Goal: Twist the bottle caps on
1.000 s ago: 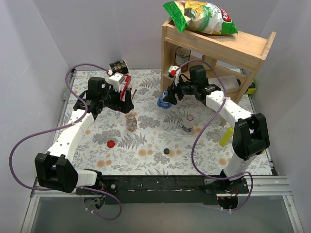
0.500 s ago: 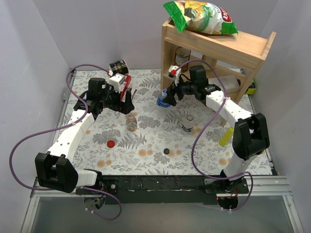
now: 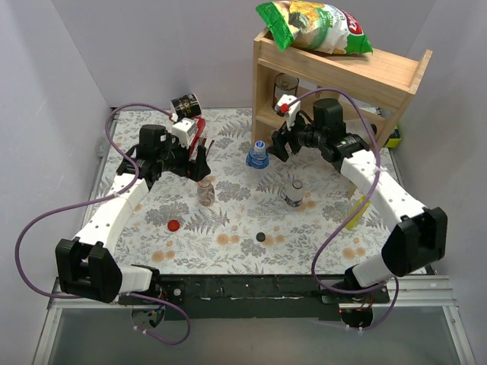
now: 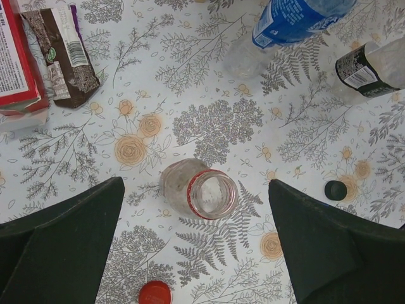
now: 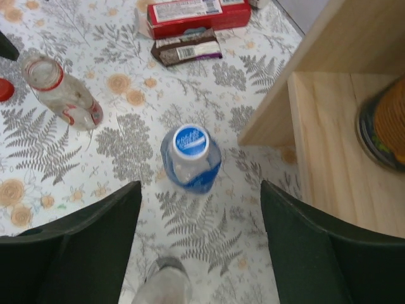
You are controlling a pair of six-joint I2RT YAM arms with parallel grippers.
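Observation:
The blue-label bottle (image 3: 257, 158) stands upright with the blue, white-topped cap (image 5: 190, 140) on its neck. My right gripper (image 3: 280, 144) is open and empty just right of it, and in the right wrist view (image 5: 199, 247) the bottle sits beyond the jaws. The tan-label bottle (image 3: 205, 190) stands with its mouth open. My left gripper (image 3: 199, 156) is open above it, and its mouth (image 4: 212, 193) shows between the jaws. The white-and-dark-label bottle (image 3: 293, 193) is uncapped. The red cap (image 3: 174, 225) and the black cap (image 3: 261, 236) lie loose on the mat.
A wooden shelf (image 3: 335, 72) at the back right holds a can (image 3: 286, 85) and carries a chip bag (image 3: 316, 26). A red box (image 4: 16, 63) and a brown wrapper (image 4: 66, 54) lie at the back left. A yellow squeeze bottle (image 3: 354, 214) lies at the right.
My right gripper has let go of the blue-label bottle and drawn back to the right, and the capped bottle now stands alone. The left arm has barely moved.

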